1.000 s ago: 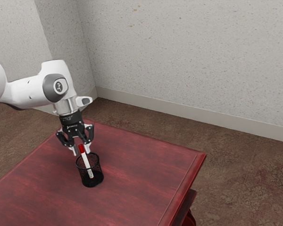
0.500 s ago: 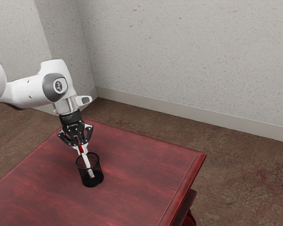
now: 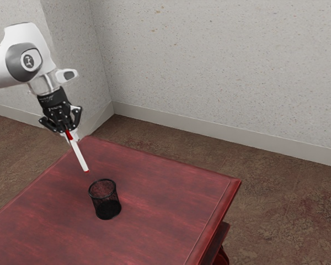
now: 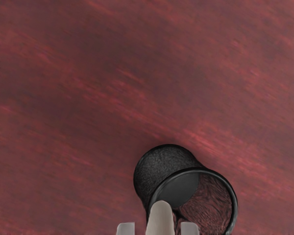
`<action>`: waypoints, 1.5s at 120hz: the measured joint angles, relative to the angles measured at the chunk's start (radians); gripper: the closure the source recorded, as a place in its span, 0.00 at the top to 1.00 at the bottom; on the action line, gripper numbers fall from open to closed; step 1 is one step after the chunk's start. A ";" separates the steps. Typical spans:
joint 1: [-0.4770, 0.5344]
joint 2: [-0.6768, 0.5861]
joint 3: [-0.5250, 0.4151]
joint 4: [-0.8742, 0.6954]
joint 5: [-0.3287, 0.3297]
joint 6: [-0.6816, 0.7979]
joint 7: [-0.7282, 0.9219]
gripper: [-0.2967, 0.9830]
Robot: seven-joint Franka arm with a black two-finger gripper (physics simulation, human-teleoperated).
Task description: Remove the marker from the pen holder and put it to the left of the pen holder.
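I had the pincer (image 3: 69, 135) closed around the marker (image 3: 80, 157), which slanted down beneath it, clear of the pen holder (image 3: 106, 208) below. By my reckoning, removal was done; placing it left of the pen holder remained.

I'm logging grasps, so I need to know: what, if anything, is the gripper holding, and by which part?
The marker, held by its red upper end in the gripper.

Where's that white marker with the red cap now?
In the exterior view's left half, the marker slants down from the black two-finger gripper, higher than the black mesh pen holder.
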 joint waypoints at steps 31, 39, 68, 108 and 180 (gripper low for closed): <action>-0.082 0.069 -0.014 0.053 0.307 -0.121 -0.001 0.16; -0.102 0.140 -0.022 0.074 0.401 -0.160 0.011 0.16; -0.126 0.392 -0.025 0.217 0.506 -0.260 0.057 0.16; -0.084 0.500 -0.024 0.304 0.406 -0.321 0.100 0.16; -0.116 0.195 -0.013 0.412 0.209 -0.296 0.233 0.73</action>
